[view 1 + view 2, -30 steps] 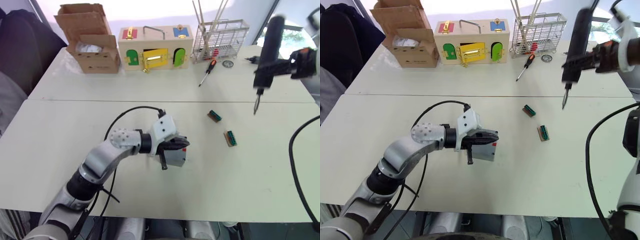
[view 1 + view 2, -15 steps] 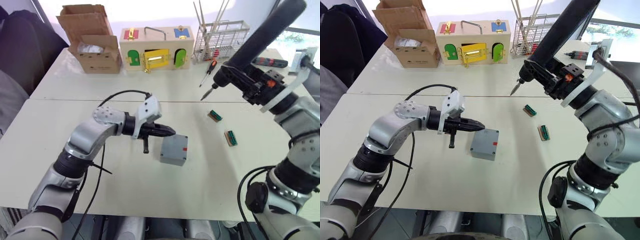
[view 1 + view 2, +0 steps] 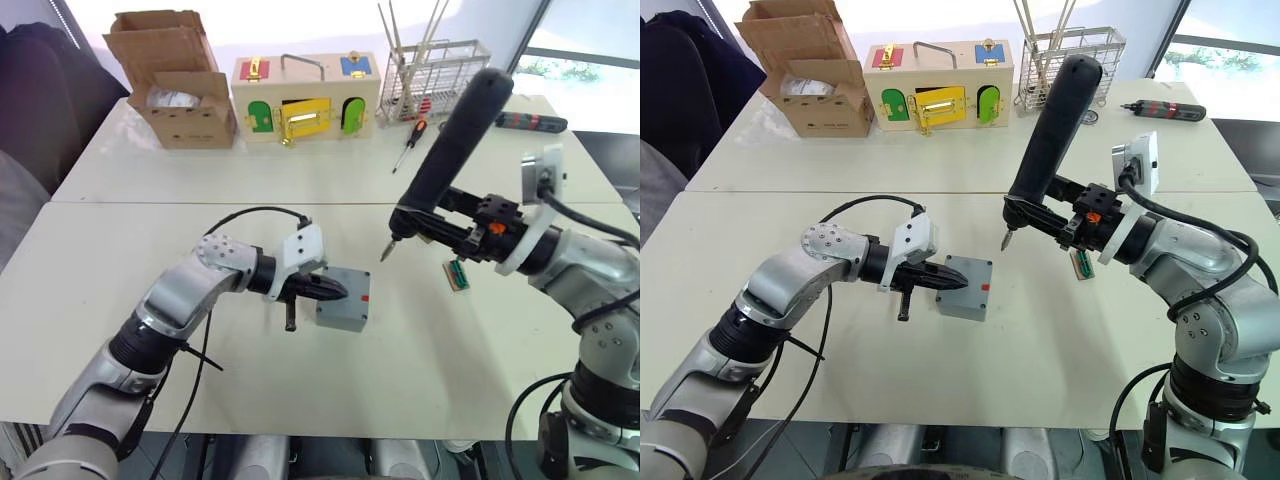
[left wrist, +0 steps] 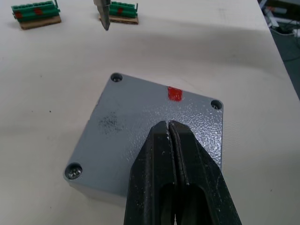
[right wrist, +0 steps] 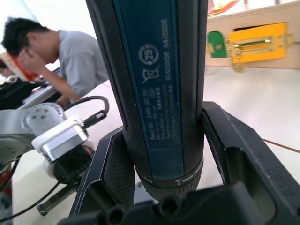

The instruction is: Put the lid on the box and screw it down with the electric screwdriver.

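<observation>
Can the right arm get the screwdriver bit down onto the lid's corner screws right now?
Probably yes for the far corners. The electric screwdriver, clamped in the right gripper, hangs tilted above the table near the lid. The left gripper, fingers shut, rests on the lid's near side and may block those corners.

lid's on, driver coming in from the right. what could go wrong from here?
1. The left gripper rests shut on the lid rather than clamping the box; driving torque could spin or slide it.
2. The electric screwdriver is tilted, its bit off to the side of the corner holes; a slanted entry may cam out.
3. The left fingers sit close to the corners, so the bit could strike them.
</observation>
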`<state>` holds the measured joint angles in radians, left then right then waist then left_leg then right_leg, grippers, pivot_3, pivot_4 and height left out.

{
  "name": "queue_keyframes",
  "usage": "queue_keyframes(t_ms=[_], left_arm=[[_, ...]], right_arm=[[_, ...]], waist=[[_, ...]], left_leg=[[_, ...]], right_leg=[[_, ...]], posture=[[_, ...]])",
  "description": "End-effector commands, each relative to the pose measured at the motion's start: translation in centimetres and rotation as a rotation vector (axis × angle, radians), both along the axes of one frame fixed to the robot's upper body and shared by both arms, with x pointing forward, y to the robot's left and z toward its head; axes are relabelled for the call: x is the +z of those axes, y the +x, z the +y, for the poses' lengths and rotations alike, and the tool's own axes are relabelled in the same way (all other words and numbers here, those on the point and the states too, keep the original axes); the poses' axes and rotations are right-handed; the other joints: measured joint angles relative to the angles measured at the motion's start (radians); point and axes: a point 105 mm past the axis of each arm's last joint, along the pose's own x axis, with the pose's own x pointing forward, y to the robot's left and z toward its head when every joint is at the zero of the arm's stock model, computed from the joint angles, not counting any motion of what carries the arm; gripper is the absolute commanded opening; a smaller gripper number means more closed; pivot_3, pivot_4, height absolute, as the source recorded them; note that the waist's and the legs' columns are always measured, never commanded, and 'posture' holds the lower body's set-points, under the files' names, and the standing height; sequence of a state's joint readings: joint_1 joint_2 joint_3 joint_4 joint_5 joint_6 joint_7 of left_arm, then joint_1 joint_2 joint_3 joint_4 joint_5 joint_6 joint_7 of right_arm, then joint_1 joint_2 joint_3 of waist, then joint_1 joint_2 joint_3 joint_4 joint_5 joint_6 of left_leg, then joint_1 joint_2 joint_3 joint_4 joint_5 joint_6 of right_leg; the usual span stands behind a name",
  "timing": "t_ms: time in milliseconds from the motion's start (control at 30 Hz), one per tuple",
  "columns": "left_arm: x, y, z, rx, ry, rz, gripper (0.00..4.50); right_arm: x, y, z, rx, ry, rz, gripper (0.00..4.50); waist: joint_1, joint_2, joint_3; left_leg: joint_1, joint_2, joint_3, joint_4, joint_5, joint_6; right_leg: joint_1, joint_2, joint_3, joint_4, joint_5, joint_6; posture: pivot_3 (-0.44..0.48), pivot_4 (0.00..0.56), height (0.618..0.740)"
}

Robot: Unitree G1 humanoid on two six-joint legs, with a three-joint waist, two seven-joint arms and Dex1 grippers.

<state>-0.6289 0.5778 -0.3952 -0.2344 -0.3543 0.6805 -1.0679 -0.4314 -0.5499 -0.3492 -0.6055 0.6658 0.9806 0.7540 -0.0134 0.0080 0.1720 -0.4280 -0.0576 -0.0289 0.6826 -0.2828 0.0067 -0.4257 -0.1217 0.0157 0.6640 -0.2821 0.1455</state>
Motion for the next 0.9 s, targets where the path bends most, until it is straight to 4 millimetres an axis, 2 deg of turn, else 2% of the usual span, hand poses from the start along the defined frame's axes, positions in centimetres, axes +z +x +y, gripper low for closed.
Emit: queue_keyframes(t_ms=[33,500,900], left_arm=[[-0.7,-0.1,0.1,-0.010,0.037,-0.023,0.00],[-0.7,0.0,0.3,-0.009,0.048,-0.027,0.00],[-0.7,-0.2,0.3,-0.005,0.053,-0.025,0.00]], right_arm=[[1.3,-1.0,0.8,0.054,-0.021,-0.087,1.92],[-0.2,-0.3,1.7,0.056,-0.047,-0.096,1.92],[-1.4,0.4,1.0,0.026,-0.067,-0.084,1.92]], waist=[[0.002,0.000,0.000],[0.001,0.000,0.000],[0.001,0.000,0.000]], left_leg=[[0.000,0.000,0.000,0.000,0.000,0.000],[0.000,0.000,0.000,0.000,0.000,0.000],[0.000,0.000,0.000,0.000,0.000,0.000]], right_leg=[[0.000,0.000,0.000,0.000,0.000,0.000],[0.001,0.000,0.000,-0.001,0.000,0.000],[0.001,0.000,0.000,-0.001,0.000,0.000]], posture=[[0.000,0.150,0.735],[0.000,0.150,0.735],[0.000,0.150,0.735]])
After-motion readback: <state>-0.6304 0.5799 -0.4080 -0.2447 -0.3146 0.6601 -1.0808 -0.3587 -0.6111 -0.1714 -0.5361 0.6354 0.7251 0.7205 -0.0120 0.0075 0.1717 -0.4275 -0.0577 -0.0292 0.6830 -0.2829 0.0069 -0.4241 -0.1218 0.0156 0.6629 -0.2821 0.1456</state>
